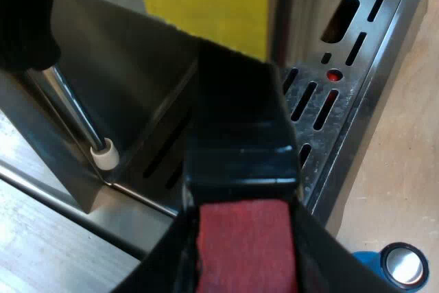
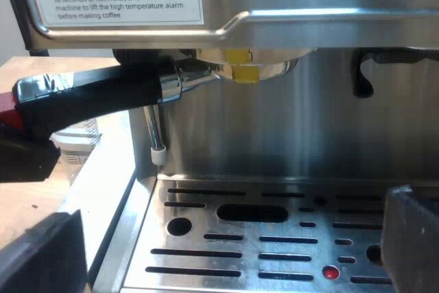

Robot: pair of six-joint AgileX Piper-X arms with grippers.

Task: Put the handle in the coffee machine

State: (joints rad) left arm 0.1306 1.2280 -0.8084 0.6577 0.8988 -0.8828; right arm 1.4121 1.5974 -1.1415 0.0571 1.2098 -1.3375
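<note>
Handle (image 2: 96, 94), clenched by left gripper (image 1: 245, 259), meets espresso machine (image 2: 309, 18); right gripper (image 2: 226, 241) gapes. Releasing before full lock would likely drop it.

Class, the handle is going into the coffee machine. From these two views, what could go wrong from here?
1. The steam wand hangs close beneath the handle; turning the handle may knock it.
2. The left gripper holds the handle at its red end, so it might slip while twisting.
3. If the holder is not fully locked, it could drop onto the drip tray.
</note>
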